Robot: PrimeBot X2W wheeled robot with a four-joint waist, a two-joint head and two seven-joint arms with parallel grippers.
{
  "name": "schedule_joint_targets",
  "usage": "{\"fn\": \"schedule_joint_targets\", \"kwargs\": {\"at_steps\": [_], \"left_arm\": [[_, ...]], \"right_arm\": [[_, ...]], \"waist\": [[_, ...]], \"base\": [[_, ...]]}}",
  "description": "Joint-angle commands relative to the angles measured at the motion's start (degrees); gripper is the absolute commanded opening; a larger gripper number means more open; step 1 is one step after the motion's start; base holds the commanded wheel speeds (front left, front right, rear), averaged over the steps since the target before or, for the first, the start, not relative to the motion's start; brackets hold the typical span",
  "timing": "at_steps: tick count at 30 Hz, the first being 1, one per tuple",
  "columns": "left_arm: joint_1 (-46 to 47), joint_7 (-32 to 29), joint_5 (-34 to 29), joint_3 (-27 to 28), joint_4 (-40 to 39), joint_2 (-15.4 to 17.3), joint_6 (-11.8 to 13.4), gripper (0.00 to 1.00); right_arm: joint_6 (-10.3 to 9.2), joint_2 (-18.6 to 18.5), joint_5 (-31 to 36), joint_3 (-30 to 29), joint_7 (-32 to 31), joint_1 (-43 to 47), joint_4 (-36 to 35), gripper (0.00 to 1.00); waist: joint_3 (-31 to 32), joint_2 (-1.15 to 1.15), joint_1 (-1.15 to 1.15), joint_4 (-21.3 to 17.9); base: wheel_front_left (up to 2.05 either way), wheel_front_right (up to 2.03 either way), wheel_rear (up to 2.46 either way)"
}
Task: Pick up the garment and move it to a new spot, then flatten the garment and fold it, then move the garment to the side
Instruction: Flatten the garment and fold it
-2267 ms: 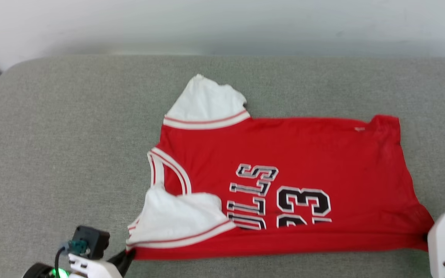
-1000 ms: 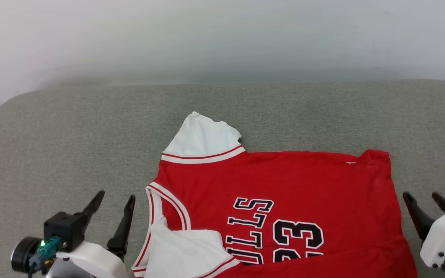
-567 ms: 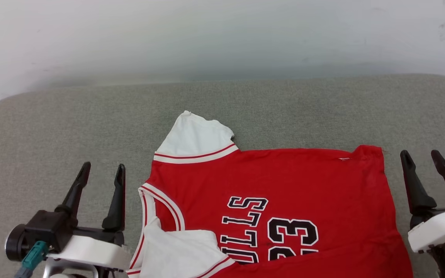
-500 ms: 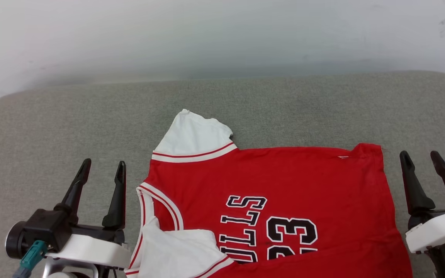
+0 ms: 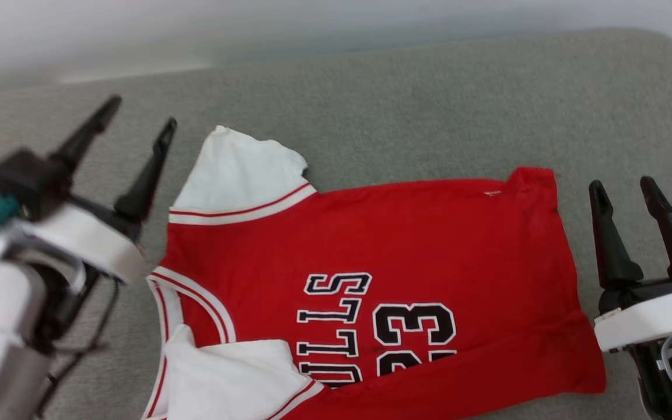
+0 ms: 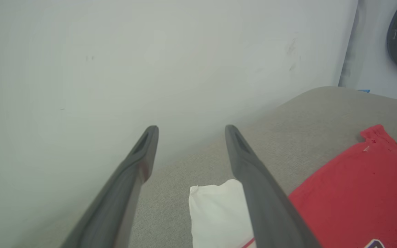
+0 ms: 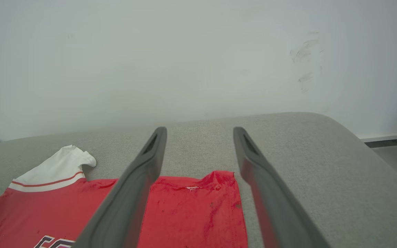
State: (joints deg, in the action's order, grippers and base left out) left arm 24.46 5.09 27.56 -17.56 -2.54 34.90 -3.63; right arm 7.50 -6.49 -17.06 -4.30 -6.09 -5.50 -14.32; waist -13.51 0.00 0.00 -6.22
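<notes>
state: red jersey shirt with white sleeves [image 5: 406, 233] flat, near edge folded over | remaining: further folds, side move | left end effector [image 5: 142, 111], right end effector [image 5: 620, 183]: open, empty

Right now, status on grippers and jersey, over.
Left gripper open, empty, by white sleeve. Right gripper open, empty, by hem. Garment on grey cushion, near edge folded over. Nothing blocking.

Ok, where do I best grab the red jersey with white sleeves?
I'd take its far edge at both ends: the white far sleeve from the left with the left gripper, the far hem corner from the right with the right gripper. The red jersey lies flat, collar left, hem right, and both corners poke out.
</notes>
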Motion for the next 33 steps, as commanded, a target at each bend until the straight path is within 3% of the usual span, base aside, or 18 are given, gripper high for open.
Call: {"fn": "schedule_joint_targets", "kwargs": {"at_steps": [1,4,5,11,16,21,24,33], "left_arm": [[4.00,-4.50,1.73,-0.57,1.89,1.76,-1.49,1.00],[11.24,-14.79,5.81,-3.17,5.38,4.93,-3.29,1.00],[11.24,-14.79,5.81,-3.17,5.38,4.93,-3.29,1.00],[23.37,-37.19,18.18,-9.33,11.44,9.89,-3.80,1.00],[30.68,-50.45,23.37,-11.46,16.43,12.07,-3.84,1.00],[35.45,-57.98,24.47,-12.95,19.46,12.73,-3.77,1.00],[37.06,-61.11,24.08,-13.51,20.59,12.62,-1.93,1.00],[37.84,-63.13,21.64,-15.35,23.29,13.26,-0.25,1.00]], "right_arm": [[-0.02,0.60,0.60,0.32,0.13,-1.33,-0.42,1.00],[-0.02,1.09,0.58,0.73,0.78,-2.20,-0.42,1.00],[-0.02,1.09,0.58,0.73,0.78,-2.20,-0.42,1.00],[-0.02,1.36,1.06,3.47,2.92,-3.59,1.32,1.00],[-0.02,2.08,1.06,4.77,4.66,-4.86,3.29,1.00],[-0.02,2.55,0.62,5.89,5.68,-5.62,5.04,1.00],[-0.02,2.69,0.74,6.20,6.32,-5.98,5.86,1.00],[-0.02,3.05,0.13,7.76,7.87,-6.96,7.43,1.00]], "waist": [[-4.51,0.00,0.00,-3.34],[-7.18,0.00,0.00,-4.90],[-7.18,0.00,0.00,-4.90],[-11.87,0.00,0.00,-7.39],[-14.91,0.00,0.00,-9.44],[-17.34,0.00,0.00,-11.23],[-18.42,0.00,0.00,-12.03],[-20.49,0.00,0.00,-13.39]], "base": [[0.00,0.00,0.00],[0.00,0.00,0.00],[0.00,0.00,0.00],[0.00,0.00,0.00],[0.00,0.00,0.00],[0.00,0.00,0.00],[0.00,0.00,0.00],[0.00,0.00,0.00]]}}
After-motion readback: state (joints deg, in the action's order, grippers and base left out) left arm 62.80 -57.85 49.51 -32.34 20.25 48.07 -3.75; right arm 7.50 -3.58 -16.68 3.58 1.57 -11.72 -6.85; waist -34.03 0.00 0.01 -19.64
